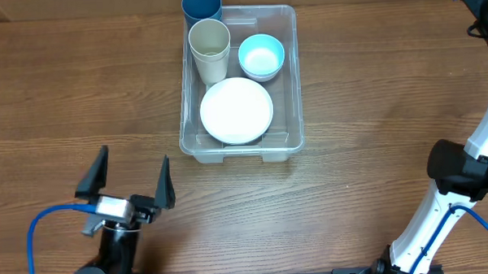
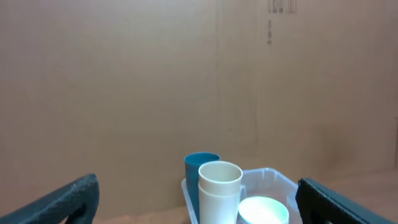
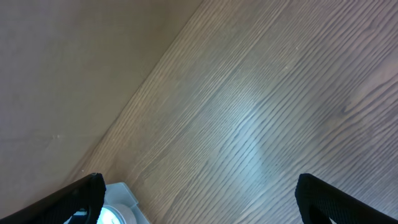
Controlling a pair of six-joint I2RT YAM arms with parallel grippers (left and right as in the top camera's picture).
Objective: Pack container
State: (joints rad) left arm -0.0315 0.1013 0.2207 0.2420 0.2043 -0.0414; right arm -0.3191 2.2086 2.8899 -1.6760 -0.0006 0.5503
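Note:
The clear plastic container stands at the table's middle back. Inside it are two stacked cream cups, a light blue bowl and a white plate. A dark blue cup stands at its back left corner; I cannot tell if it is inside or just behind. My left gripper is open and empty near the front left, facing the container and the cream cups. My right gripper is open and empty above bare table, with a container corner by its left finger.
The right arm rises from the front right toward the back right corner. A brown cardboard wall closes off the back of the table. Bare wood lies to the left, right and front of the container.

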